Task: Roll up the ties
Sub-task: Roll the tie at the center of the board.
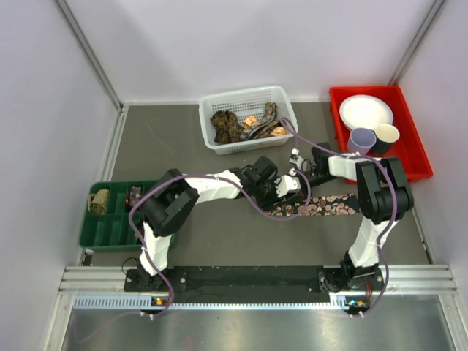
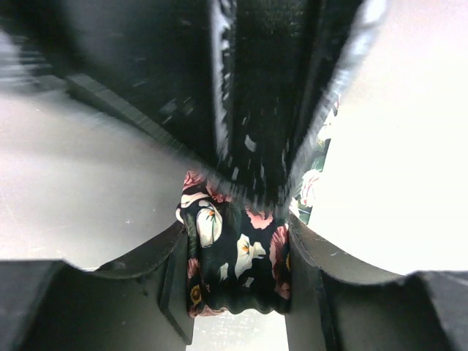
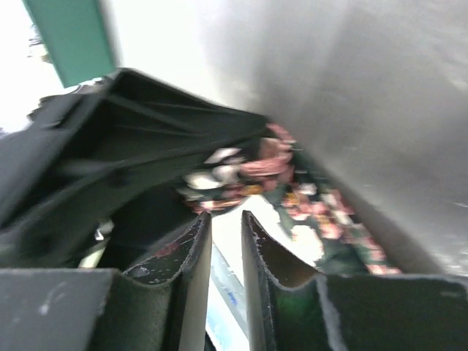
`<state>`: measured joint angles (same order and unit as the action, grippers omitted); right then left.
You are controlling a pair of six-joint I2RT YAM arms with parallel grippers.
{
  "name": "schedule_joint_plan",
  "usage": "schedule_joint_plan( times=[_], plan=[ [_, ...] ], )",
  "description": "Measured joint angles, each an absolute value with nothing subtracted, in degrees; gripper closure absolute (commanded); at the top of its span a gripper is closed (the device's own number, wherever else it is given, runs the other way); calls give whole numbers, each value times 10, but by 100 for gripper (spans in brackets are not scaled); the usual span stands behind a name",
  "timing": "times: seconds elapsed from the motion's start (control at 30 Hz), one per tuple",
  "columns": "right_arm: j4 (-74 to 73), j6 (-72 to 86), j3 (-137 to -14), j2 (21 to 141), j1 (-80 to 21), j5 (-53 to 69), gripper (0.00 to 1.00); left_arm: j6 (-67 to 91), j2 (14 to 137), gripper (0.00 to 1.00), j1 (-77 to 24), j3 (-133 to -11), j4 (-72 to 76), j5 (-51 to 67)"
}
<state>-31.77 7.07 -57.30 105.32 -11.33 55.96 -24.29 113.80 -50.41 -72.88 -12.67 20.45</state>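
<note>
A dark tie (image 1: pixel 329 206) with pink flowers lies flat across the middle of the table, its left end coiled. My left gripper (image 1: pixel 287 186) is shut on that coil (image 2: pixel 234 256), which fills the space between both fingers (image 2: pixel 168 278). Just beyond the coil my right gripper (image 1: pixel 296 162) hovers, jaws only slightly open with nothing between them (image 3: pixel 225 223). The flat length of the tie (image 3: pixel 314 212) trails away to its right. The right wrist view is blurred. More ties (image 1: pixel 241 126) lie piled in the white basket (image 1: pixel 248 99).
A green divided tray (image 1: pixel 110 227) at the left holds two small rolls (image 1: pixel 99 201). A red bin (image 1: pixel 413 157) at the back right carries a white plate (image 1: pixel 365 111) and two cups (image 1: pixel 362 139). White walls enclose the table on three sides.
</note>
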Motion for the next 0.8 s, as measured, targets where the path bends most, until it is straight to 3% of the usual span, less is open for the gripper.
schedule_joint_plan(
  times=[0.17,0.8],
  plan=[
    [-331,58,-573,1089,-113,500,80,-246,1131,93,-504,-716,-114,212],
    [-376,49,-602,1119,-112,497,79,-253,1081,100,-491,-591,34,267]
  ],
)
